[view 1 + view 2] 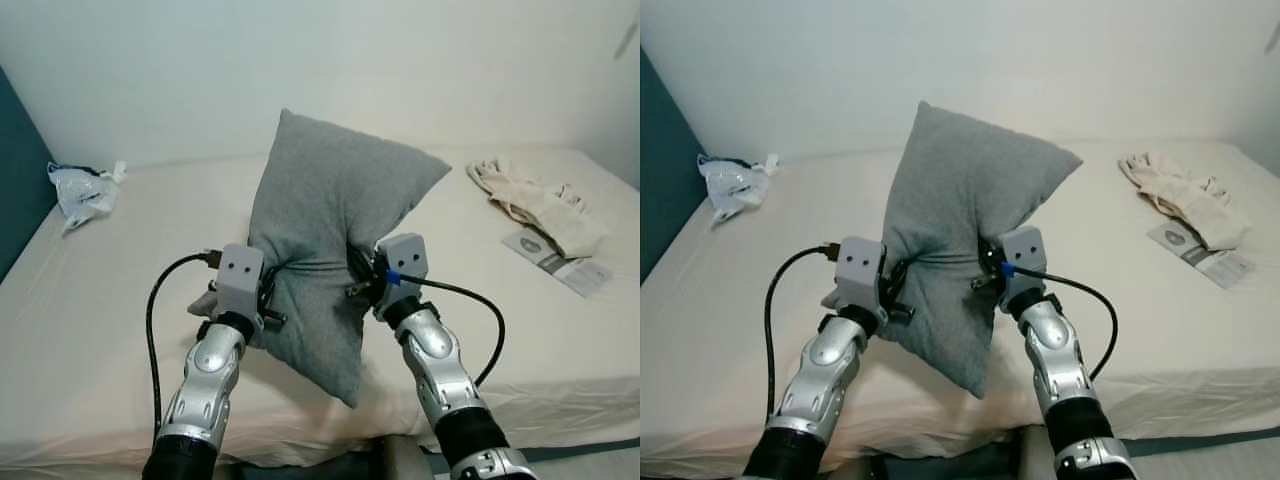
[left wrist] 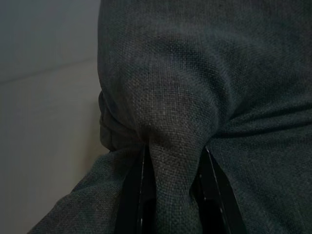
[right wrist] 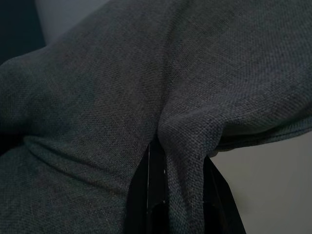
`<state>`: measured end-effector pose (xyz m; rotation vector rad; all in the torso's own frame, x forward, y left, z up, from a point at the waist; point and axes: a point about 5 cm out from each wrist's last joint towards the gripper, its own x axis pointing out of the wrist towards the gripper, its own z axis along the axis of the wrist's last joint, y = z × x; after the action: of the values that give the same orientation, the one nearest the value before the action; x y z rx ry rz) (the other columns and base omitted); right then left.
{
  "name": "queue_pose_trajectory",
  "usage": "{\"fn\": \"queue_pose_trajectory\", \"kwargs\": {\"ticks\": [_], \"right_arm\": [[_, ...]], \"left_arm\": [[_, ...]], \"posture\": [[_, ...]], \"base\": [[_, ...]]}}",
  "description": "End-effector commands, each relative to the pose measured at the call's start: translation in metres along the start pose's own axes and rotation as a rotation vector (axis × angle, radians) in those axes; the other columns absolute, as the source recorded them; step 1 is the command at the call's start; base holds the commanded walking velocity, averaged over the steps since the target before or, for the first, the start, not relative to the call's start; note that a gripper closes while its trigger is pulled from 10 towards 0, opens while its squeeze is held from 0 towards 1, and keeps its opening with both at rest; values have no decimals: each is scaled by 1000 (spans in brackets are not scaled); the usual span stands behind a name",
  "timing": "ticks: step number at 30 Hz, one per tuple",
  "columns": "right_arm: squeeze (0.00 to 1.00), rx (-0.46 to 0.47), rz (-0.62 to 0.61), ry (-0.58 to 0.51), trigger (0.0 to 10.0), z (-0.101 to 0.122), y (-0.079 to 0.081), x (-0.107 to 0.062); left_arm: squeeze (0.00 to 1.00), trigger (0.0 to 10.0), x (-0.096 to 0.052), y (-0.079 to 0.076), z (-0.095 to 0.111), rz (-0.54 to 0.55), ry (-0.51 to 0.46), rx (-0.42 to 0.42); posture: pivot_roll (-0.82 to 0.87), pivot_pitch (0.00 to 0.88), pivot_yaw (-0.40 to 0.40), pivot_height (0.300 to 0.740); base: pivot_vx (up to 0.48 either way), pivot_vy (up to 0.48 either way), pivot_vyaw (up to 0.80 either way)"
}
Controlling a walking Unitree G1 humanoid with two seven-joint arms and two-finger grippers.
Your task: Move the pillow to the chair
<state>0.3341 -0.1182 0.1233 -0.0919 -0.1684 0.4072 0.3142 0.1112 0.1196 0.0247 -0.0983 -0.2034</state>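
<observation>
A: So where is the pillow (image 1: 325, 215)?

B: Lifted above the bed (image 1: 120, 280), standing on one corner, its lowest tip hanging over the bed's near edge. The left hand (image 1: 262, 300) pinches a fold of grey cloth on one side, and the right hand (image 1: 362, 272) pinches a fold on the other.

A: Do the fingers (image 2: 139, 195) really grip?

B: Yes. In each wrist view the cloth bunches between the two black fingers.

A: Anything else on the bed?

B: A crumpled plastic bag (image 1: 85, 192) near the teal wall (image 1: 18, 170), and a beige cloth (image 1: 540, 205) touching a leaflet (image 1: 558, 260) on the right.
</observation>
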Motion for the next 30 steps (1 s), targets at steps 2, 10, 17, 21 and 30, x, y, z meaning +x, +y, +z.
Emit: {"fn": "queue_pose_trajectory", "kwargs": {"ticks": [2,10,17,21,30], "right_arm": [[0,-9,38,37,10000,-6,7,-1],[0,-27,46,17,10000,-2,4,-1],[0,-6,121,13,10000,1,7,0],[0,-18,136,1,10000,3,11,1],[0,-8,154,-9,10000,4,13,2]], "left_arm": [[0,10000,3,10,16,53,-93,-9],[0,10000,2,11,19,77,-117,-25],[0,10000,3,13,20,92,-123,-25],[0,10000,3,13,20,91,-124,-25],[0,10000,1,13,22,99,-143,-22]], "posture": [[-35,41,-21,645],[-39,38,-33,645],[-37,34,-40,645],[-35,32,-43,665],[-37,35,-45,710]], "base": [[0,0,0],[0,0,0],[0,0,0],[0,0,0],[0,0,0]]}}
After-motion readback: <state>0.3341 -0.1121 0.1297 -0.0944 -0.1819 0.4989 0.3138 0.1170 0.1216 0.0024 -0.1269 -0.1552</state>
